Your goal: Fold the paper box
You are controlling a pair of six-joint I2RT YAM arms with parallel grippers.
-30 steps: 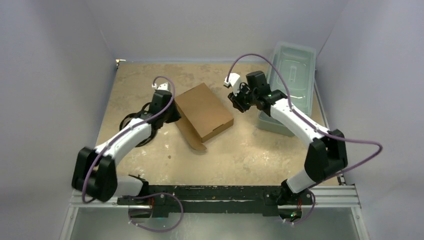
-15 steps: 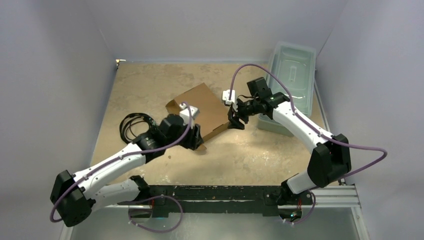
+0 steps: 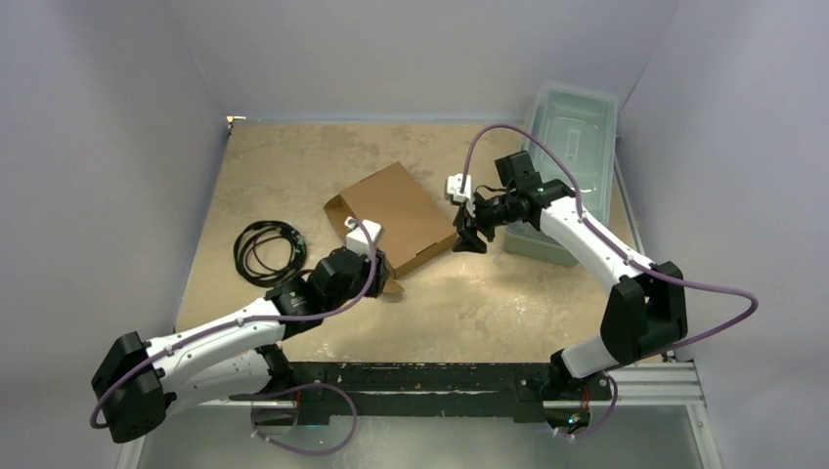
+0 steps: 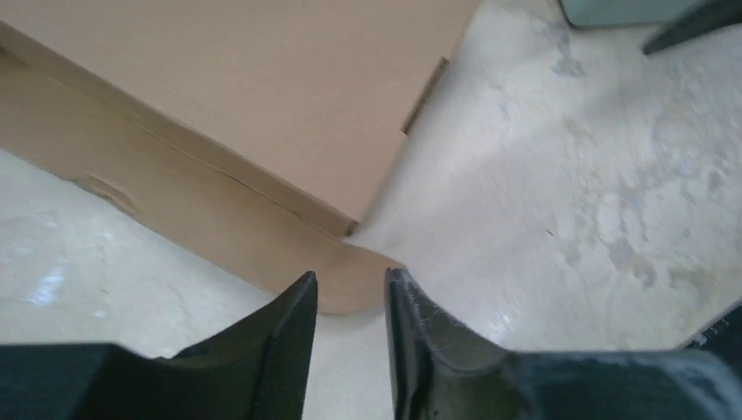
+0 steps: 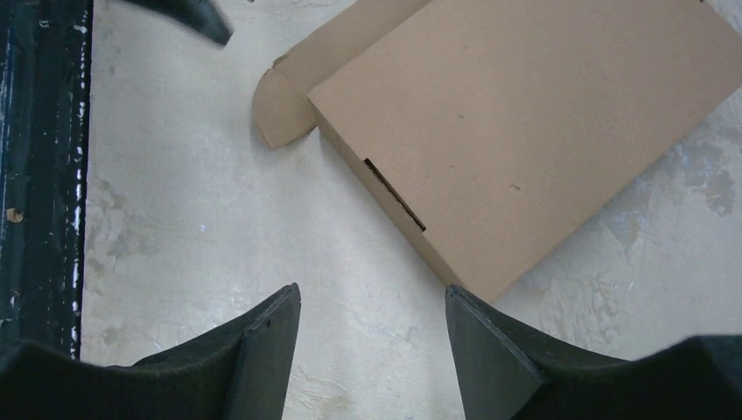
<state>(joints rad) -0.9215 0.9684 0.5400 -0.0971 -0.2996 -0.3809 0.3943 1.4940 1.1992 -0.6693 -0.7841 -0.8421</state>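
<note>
The paper box [image 3: 396, 210] is a flat brown cardboard shape lying slantwise in the middle of the table. Its loose flap [image 4: 350, 284] with a rounded tip sticks out at the near corner. My left gripper [image 3: 384, 280] is open just short of that tip, and in the left wrist view the tip lies between and ahead of the fingers [image 4: 293, 306]. My right gripper [image 3: 467, 237] hangs open over bare table beside the box's right corner [image 5: 490, 280]. Nothing is between its fingers. The box lid [image 5: 525, 114] fills the upper right part of the right wrist view.
A coil of black cable [image 3: 266, 249] lies on the table left of the box. A clear plastic lidded bin [image 3: 572, 156] stands along the right edge, behind my right arm. A black rail [image 5: 39, 175] runs along the near edge.
My left arm swung from the box's left side to its near corner, uncovering the cable coil, and its gripper opened. My right gripper moved to the box's right corner and opened wider.
</note>
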